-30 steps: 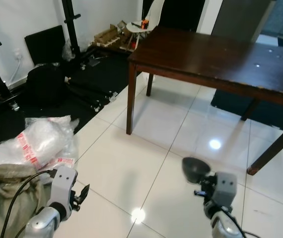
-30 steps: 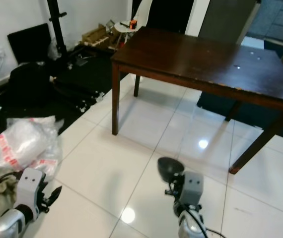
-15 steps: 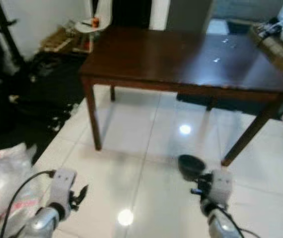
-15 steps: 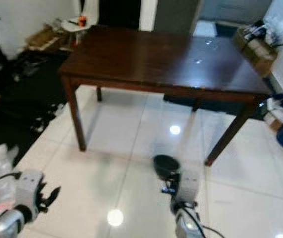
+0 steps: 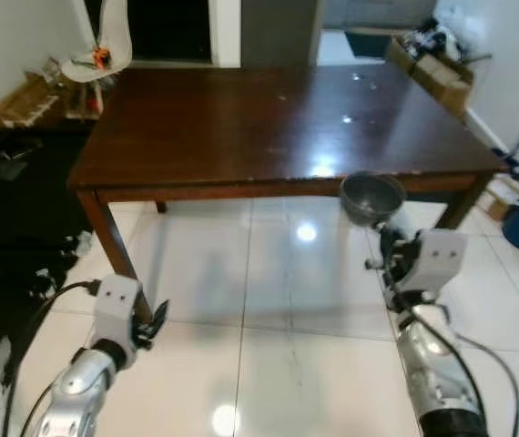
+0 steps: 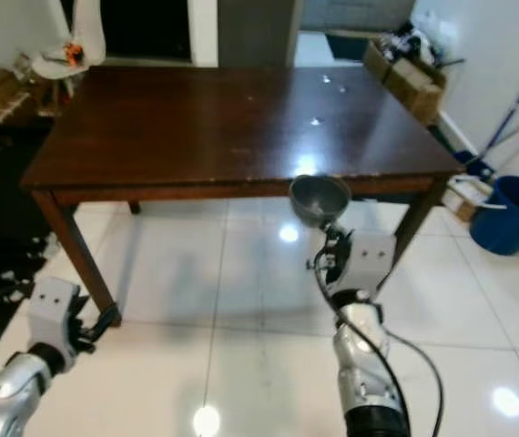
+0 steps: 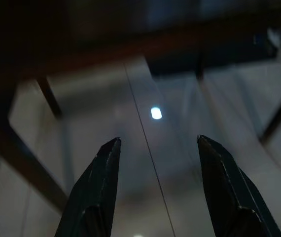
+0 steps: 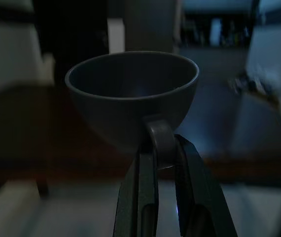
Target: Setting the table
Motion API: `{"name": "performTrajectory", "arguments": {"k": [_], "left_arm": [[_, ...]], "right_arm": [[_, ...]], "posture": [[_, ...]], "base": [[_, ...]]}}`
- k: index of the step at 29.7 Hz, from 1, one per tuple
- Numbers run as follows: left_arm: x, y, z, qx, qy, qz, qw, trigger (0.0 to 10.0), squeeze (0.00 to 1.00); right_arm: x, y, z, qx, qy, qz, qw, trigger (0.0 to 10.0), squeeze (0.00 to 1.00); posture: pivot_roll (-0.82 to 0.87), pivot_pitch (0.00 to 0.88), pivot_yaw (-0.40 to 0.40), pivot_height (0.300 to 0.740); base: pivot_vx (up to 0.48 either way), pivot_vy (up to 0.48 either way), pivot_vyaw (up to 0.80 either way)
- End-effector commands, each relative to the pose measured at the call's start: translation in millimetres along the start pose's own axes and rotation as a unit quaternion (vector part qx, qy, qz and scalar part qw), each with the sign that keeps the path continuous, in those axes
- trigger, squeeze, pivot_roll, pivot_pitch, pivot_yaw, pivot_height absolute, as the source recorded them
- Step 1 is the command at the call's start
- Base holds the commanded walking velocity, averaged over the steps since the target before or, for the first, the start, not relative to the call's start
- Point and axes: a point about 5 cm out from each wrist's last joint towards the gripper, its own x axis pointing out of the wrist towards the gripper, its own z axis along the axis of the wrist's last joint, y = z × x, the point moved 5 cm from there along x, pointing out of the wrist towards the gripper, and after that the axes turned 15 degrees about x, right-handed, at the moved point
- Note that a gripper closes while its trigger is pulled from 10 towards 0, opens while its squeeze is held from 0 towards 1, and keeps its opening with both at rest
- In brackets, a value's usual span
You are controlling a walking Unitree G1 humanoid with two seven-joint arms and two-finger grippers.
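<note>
Currently, the right gripper [image 8: 164, 163] is clamped on the handle of a dark grey cup [image 5: 371, 195], both fingers pinched tight against the handle loop, with the cup bowl upright and mouth up. In the head views the cup sits at about 3 o'clock from frame centre, just in front of the near edge of the brown table [image 5: 241, 118] and higher than it; it is not yet over the tabletop. Holding by the handle keeps the bowl level, presumably for a clean set-down.

The left gripper [image 7: 155, 177] hangs low at about 8 o'clock, fingers spread apart and holding nothing, pointed toward the white tiled floor [image 5: 259, 300] beneath the table. It is on the move.

A blue bucket [image 6: 510, 214] stands at 3 o'clock past the table's right leg, and a box [image 6: 405, 73] sits at 1 o'clock.

Judgement: the carry stage is nearly over; the next move calls for advancing the cup over the tabletop, as it is already above the table edge.
</note>
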Motion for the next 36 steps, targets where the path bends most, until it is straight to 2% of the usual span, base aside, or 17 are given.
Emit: {"name": "performTrajectory", "arguments": {"k": [1, 3, 5, 6, 8, 9, 16, 19, 28, 32, 34, 36], "left_arm": [[2.6, 9.0, 23.0, -0.004, -0.030, 0.012, 0.999, 10.0, 0.00], [8.7, 9.6, 50.0, 0.002, -0.067, 0.011, 0.998, 10.0, 0.00], [8.7, 9.6, 50.0, 0.002, -0.067, 0.011, 0.998, 10.0, 0.00], [12.6, 7.0, 69.6, 0.007, -0.092, 0.006, 0.996, 10.0, 0.00], [13.9, 4.7, 77.2, 0.009, -0.102, 0.002, 0.995, 10.0, 0.00], [15.5, 1.1, 85.5, 0.010, -0.111, -0.002, 0.994, 10.0, 0.00], [15.7, -2.9, 86.4, 0.009, -0.108, -0.006, 0.994, 10.0, 0.00], [14.1, -1.8, 85.8, 0.009, -0.101, -0.006, 0.995, 10.0, 0.00], [12.8, -0.2, 85.2, 0.011, -0.092, -0.003, 0.996, 10.0, 0.00], [13.0, 5.4, 82.1, 0.014, -0.083, 0.014, 0.996, 10.0, 0.00], [12.5, 19.4, 77.0, 0.022, -0.068, 0.050, 0.996, 10.0, 0.00], [12.3, 21.9, 76.2, 0.022, -0.066, 0.055, 0.996, 10.0, 0.00]], "right_arm": [[4.6, 15.1, 9.2, 0.011, -0.011, 0.019, 1.000, 10.0, 0.00], [6.3, 21.6, 14.0, 0.025, -0.014, 0.025, 0.999, 10.0, 0.00], [6.3, 21.6, 14.0, 0.025, -0.014, 0.025, 0.999, 10.0, 0.00], [3.9, 24.4, 10.4, 0.039, -0.002, 0.023, 0.999, 10.0, 0.00], [1.0, 23.9, 5.8, 0.047, 0.007, 0.017, 0.999, 10.0, 0.00], [-5.5, 22.8, -5.2, 0.062, 0.028, 0.010, 0.998, 10.0, 0.00], [-17.0, 24.5, -25.7, 0.093, 0.069, 0.007, 0.993, 10.0, 0.00], [-19.1, 37.7, -30.4, 0.124, 0.093, 0.040, 0.987, 10.0, 0.00], [-19.1, 45.7, -29.9, 0.127, 0.108, 0.065, 0.984, 10.0, 0.00], [-20.6, 51.2, -29.5, 0.132, 0.113, 0.081, 0.981, 10.0, 0.00], [-23.8, 62.7, -28.6, 0.141, 0.125, 0.117, 0.975, 10.0, 0.00], [-24.5, 65.0, -28.3, 0.142, 0.128, 0.125, 0.974, 10.0, 0.00]], "posture": [[0.02, 0.051, 0.036, 0.740], [0.02, 0.051, 0.037, 0.740], [0.02, 0.051, 0.037, 0.740], [0.02, 0.049, 0.041, 0.740], [0.02, 0.048, 0.044, 0.740], [0.01, 0.048, 0.046, 0.740], [0.01, 0.049, 0.051, 0.740], [0.02, 0.049, 0.052, 0.740], [0.02, 0.050, 0.052, 0.740], [0.02, 0.052, 0.053, 0.740], [0.02, 0.052, 0.053, 0.740], [0.02, 0.052, 0.053, 0.740]], "base": [[0.480, 0.000, 0.00], [0.480, 0.000, 0.00], [0.480, 0.000, 0.00], [0.480, 0.000, 0.00], [0.480, 0.000, 0.00], [0.480, 0.000, 0.00], [0.480, 0.000, 0.00], [0.480, 0.000, 0.00], [0.480, 0.000, 0.00], [0.480, 0.000, 0.00], [0.480, 0.000, 0.00], [0.480, 0.000, 0.00]]}}
